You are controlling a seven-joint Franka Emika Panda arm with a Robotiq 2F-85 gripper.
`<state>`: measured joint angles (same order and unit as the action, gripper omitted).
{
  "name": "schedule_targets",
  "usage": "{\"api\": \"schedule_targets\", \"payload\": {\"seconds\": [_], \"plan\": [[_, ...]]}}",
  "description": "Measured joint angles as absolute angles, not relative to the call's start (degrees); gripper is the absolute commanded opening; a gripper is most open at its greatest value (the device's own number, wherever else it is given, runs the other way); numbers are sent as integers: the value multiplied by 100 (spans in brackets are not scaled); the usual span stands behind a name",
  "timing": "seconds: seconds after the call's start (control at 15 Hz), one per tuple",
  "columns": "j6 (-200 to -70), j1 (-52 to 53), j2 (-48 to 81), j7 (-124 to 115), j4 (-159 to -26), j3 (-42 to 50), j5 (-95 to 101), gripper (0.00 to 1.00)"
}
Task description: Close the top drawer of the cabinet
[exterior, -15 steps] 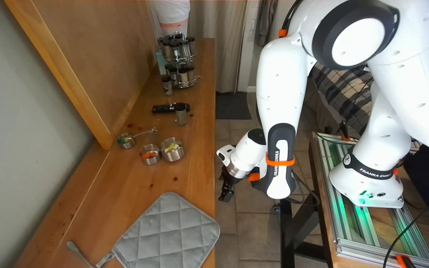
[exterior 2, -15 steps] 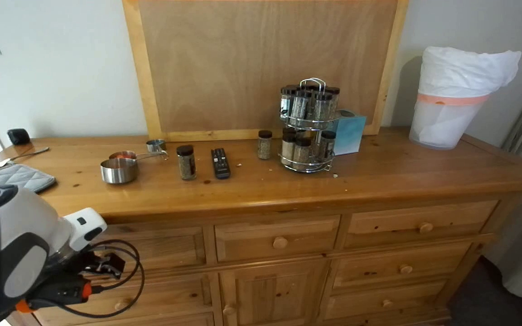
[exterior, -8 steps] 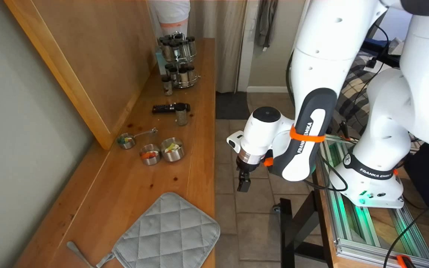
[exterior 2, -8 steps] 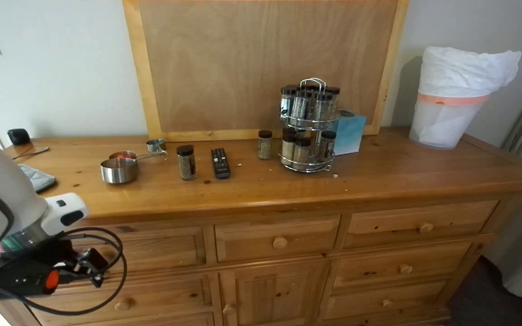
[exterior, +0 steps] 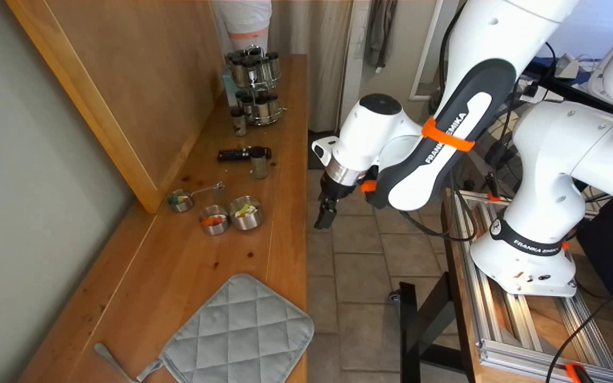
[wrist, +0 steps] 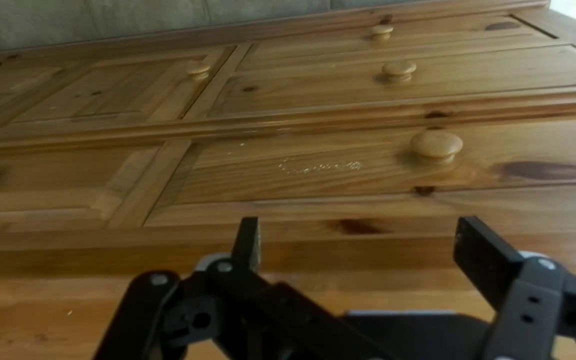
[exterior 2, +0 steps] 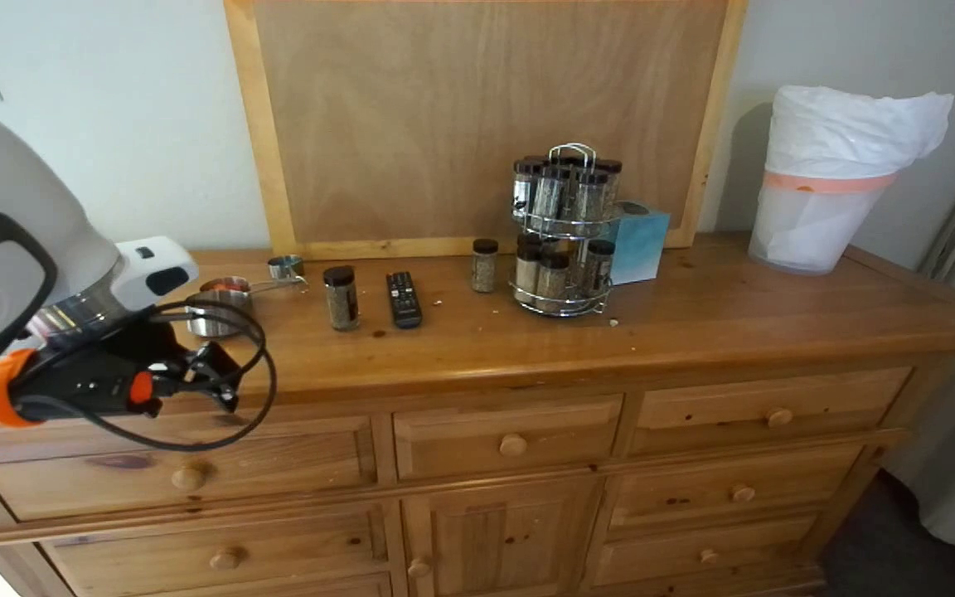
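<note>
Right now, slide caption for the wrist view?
Open, empty gripper before the wooden cabinet, top drawer and its round knob untouched.

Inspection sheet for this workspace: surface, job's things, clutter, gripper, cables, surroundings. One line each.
Surface: wooden cabinet top, pale crumbs near the spice rack.
Job's things: top drawers, all three look shut; which one is meant, cannot tell.
Clutter: remote, two loose spice jars, three filled metal cups, gray potholder, blue box, lined bin.
Gripper: jaws open, nothing between them, past the cabinet top's front edge.
Cables: black cable hangs in a loop near the gripper.
Surroundings: board behind the cabinet top, curtain, tiled floor.
</note>
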<state>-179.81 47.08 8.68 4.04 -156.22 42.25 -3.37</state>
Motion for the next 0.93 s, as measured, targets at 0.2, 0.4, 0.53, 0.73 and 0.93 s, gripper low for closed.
{"api": "schedule_targets", "payload": {"seconds": [0.2,0.4,0.53,0.73,0.93], "plan": [[-17711,5563,796,251,-15307,5367,21,100],[-17104,6312,733,53,-14849,6165,463,100],[-16642,6737,568,-70,-14536,6503,817,100],[-15854,7179,97,-305,-14073,6662,1310,100],[-14948,7323,-415,-969,-13575,6484,1860,100]]}}
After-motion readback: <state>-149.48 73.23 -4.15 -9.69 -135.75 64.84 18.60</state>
